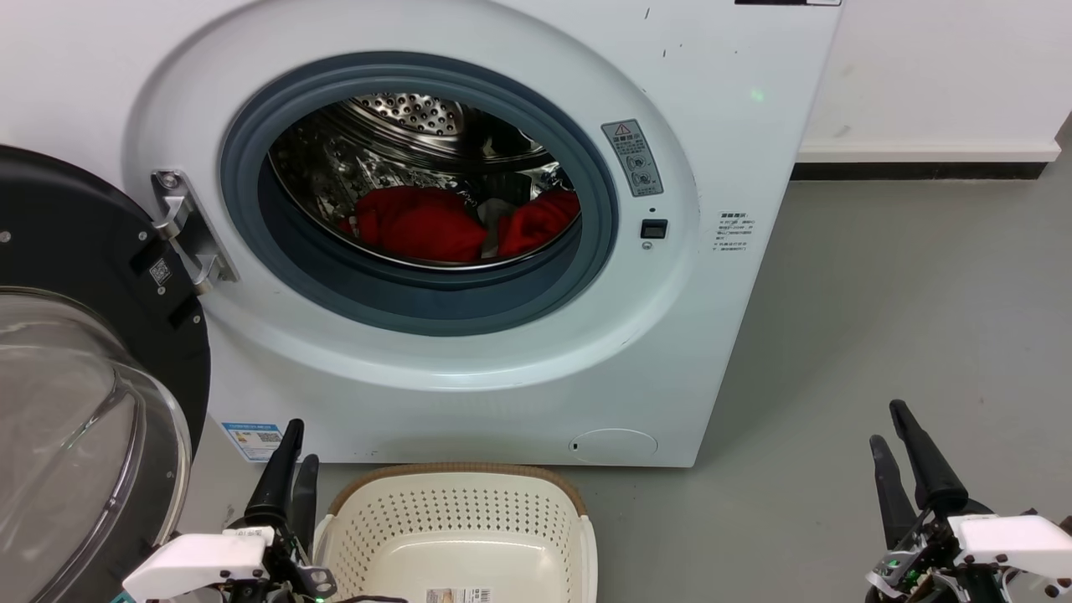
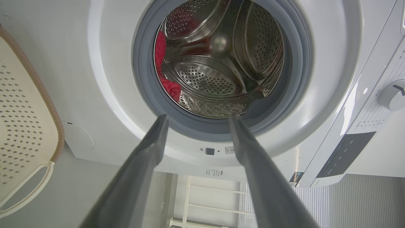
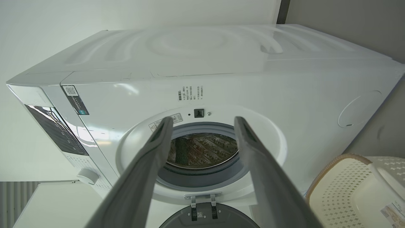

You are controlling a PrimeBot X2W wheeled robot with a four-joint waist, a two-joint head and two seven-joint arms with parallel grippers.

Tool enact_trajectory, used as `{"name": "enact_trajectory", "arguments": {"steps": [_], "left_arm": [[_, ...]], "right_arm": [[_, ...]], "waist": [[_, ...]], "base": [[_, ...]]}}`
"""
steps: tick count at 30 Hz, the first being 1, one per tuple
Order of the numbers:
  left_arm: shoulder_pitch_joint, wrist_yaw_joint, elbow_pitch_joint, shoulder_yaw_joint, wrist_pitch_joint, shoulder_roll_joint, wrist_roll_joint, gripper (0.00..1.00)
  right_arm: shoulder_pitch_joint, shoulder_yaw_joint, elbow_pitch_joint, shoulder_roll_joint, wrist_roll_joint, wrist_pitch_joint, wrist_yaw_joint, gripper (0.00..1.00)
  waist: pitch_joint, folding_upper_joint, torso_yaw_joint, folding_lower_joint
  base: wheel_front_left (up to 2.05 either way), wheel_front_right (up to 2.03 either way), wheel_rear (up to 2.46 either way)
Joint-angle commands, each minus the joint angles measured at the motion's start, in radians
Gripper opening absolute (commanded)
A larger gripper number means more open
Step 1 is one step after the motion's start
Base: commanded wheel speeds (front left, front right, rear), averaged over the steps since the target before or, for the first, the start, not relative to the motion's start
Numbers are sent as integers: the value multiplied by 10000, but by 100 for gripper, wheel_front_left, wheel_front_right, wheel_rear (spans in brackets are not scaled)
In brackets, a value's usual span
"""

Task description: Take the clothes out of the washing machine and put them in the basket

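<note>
The white washing machine (image 1: 469, 360) stands before me with its black-framed glass door (image 1: 75, 402) swung open to the left. Red clothes (image 1: 427, 222) lie at the bottom of the steel drum (image 1: 402, 117), with a whitish-grey cloth (image 1: 496, 219) between two red heaps. The clothes (image 2: 162, 63) also show inside the drum in the left wrist view. The cream basket (image 1: 461, 536) sits on the floor in front of the machine, with nothing in it. My left gripper (image 1: 295, 444) is open beside the basket's left rim. My right gripper (image 1: 889, 425) is open over the floor at the lower right.
Grey floor (image 1: 904, 318) stretches to the right of the machine, up to a white wall with a dark skirting (image 1: 921, 167). The open door takes up the left side. A control panel with a knob (image 2: 392, 95) sits on the machine's front.
</note>
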Motion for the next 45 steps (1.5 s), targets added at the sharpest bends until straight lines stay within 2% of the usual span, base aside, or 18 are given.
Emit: {"name": "enact_trajectory", "arguments": {"steps": [1, 15, 21, 29, 37, 45], "left_arm": [[-156, -3, -243, -12, -131, 17, 41, 100], [88, -9, -339, 245, -805, 25, 677, 100], [125, -11, -319, 626, -1059, 28, 1398, 100], [147, 34, -660, 1181, -1377, 33, 2884, 100], [173, 598, -1670, 1369, -1670, 36, 4702, 100], [498, 1687, -2614, 824, -1939, 39, 6918, 100]], "right_arm": [[-163, 44, -200, -7, -78, -112, 2, 100], [-127, -341, 50, -10, -1398, -790, 2, 100], [-155, -504, -77, -12, -2550, -1048, 2, 100], [-73, -761, -774, -13, -4880, -1367, 2, 100], [-34, -651, -1908, -14, -7585, -1661, 2, 100], [34, -602, -2689, -16, -9529, -1932, 3, 100]], "waist": [[-4, 0, -5, 0], [-68, 0, -26, 0], [-88, 0, -60, 0], [-81, 0, -124, 0], [-48, 0, -177, 0], [-39, 0, -201, 0]], "base": [[0, 0, 0], [0, 0, 0], [0, 0, 0], [0, 0, 0], [0, 0, 0], [0, 0, 0]]}}
